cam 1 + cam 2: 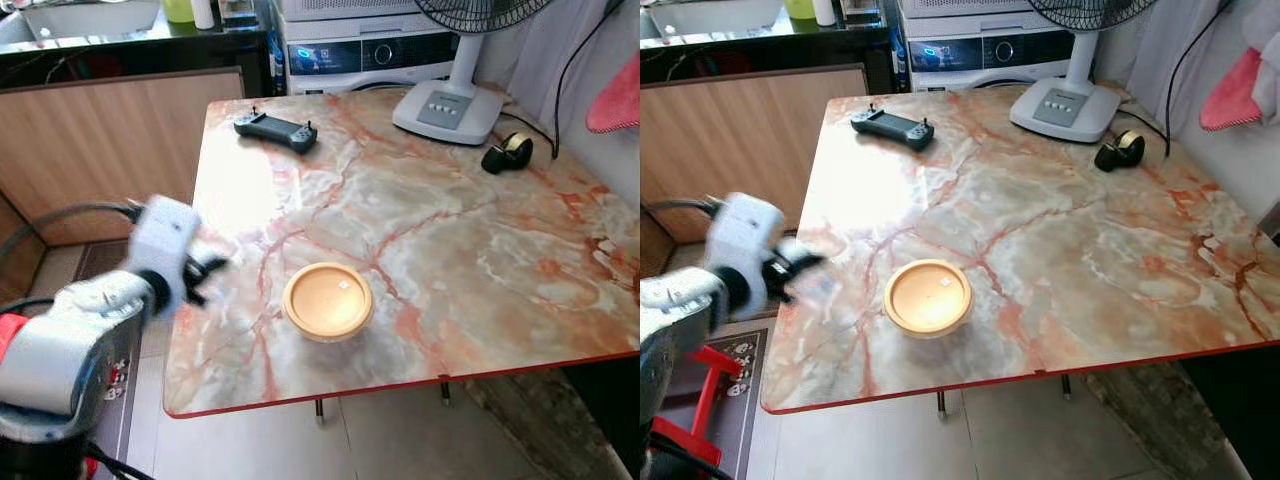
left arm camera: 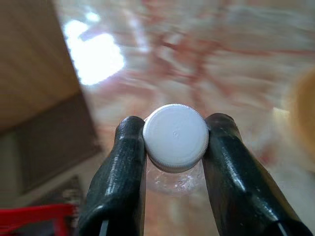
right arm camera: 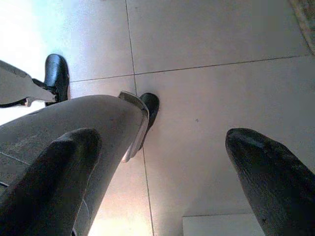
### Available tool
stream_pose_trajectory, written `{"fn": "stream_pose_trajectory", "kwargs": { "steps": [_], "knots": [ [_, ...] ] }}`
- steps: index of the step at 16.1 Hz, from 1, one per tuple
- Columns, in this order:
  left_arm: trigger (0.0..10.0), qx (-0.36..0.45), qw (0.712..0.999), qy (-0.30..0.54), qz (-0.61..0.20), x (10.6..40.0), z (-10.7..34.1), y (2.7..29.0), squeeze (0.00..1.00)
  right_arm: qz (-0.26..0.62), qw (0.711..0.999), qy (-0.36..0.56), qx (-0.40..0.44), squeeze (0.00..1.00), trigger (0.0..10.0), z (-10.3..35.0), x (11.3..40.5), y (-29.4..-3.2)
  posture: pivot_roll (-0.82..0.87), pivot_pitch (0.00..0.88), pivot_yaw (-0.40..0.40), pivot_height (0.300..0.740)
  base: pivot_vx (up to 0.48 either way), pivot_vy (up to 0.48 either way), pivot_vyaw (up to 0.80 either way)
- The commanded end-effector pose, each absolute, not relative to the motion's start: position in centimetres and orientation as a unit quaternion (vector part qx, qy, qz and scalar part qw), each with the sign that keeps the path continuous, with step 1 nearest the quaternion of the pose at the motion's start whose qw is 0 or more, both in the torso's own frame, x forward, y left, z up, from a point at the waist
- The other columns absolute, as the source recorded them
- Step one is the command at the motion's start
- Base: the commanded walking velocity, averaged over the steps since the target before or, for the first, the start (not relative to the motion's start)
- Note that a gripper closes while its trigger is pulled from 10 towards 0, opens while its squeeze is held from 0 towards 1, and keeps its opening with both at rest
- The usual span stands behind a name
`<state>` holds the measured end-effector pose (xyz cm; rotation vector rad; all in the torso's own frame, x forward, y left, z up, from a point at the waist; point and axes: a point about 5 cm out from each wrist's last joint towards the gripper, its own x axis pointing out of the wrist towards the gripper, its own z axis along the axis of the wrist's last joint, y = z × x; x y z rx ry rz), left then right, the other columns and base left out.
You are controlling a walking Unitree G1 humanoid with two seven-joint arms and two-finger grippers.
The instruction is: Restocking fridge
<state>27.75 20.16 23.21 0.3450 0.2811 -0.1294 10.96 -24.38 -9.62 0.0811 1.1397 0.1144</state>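
a clear bottle is pinched just under its white cap by the left gripper for carrying; the right gripper hangs open above the floor.

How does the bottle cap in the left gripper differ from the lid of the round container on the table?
The bottle cap is white with a ridged edge; the container lid is smooth and orange-tan. The cap is clamped between the left gripper fingers at the table's left edge; the lid sits free on its container near the front edge. The lid looks clearly wider. Both are round.
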Motion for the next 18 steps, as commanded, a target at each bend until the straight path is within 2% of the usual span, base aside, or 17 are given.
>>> {"fn": "stream_pose_trajectory", "kwargs": {
  "steps": [1, 3, 4, 7, 11, 16, 18],
  "knots": [
    [0.0, 0.21, 0.972, 0.108, 0.011, 28.1, 24.2, 22.2, 0.0, 0.051, 0.835, 0.547, 0.036, 0.0, 10.0, -9.6, 10.4, -24.8, 0.17, 0.082, -0.027, 0.74, 0.0, 0.0, 0.0],
    [0.0, 0.196, 0.973, 0.11, 0.05, 28.0, 23.8, 23.7, 0.0, 0.052, 0.835, 0.547, 0.037, 0.0, 10.0, -9.7, 10.4, -24.7, 0.17, 0.085, -0.024, 0.74, 0.0, 0.0, 0.0],
    [10.0, 0.186, 0.968, 0.107, 0.129, 27.5, 23.0, 26.6, 0.0, 0.051, 0.835, 0.547, 0.038, 0.0, 10.0, -9.7, 10.4, -24.7, 0.17, 0.085, -0.019, 0.74, 0.0, 0.0, 0.0],
    [10.0, 0.171, 0.957, 0.116, 0.204, 25.8, 20.1, 29.9, 0.0, 0.05, 0.835, 0.547, 0.04, 0.0, 10.0, -9.7, 10.4, -24.6, 0.17, 0.087, -0.017, 0.74, 0.0, 0.0, 0.0],
    [10.0, 0.141, 0.938, 0.204, 0.242, 21.5, 10.1, 31.9, 0.0, 0.047, 0.835, 0.546, 0.042, 0.0, 10.0, -9.8, 10.3, -24.5, 0.16, 0.089, -0.013, 0.74, 0.0, 0.0, 0.0],
    [10.0, 0.138, 0.935, 0.244, 0.218, 19.5, 4.4, 31.2, 0.0, 0.01, 0.843, 0.537, 0.023, 0.0, 10.0, -9.7, 10.4, -25.0, 0.16, 0.084, -0.01, 0.74, 0.0, 0.0, 0.0],
    [10.0, 0.133, 0.941, 0.273, 0.148, 19.2, 1.0, 28.8, 0.0, -0.052, 0.852, 0.52, 0.001, 0.0, 10.0, -9.6, 10.4, -25.6, 0.15, 0.078, -0.006, 0.74, 0.0, 0.0, 0.0]
  ]
}}
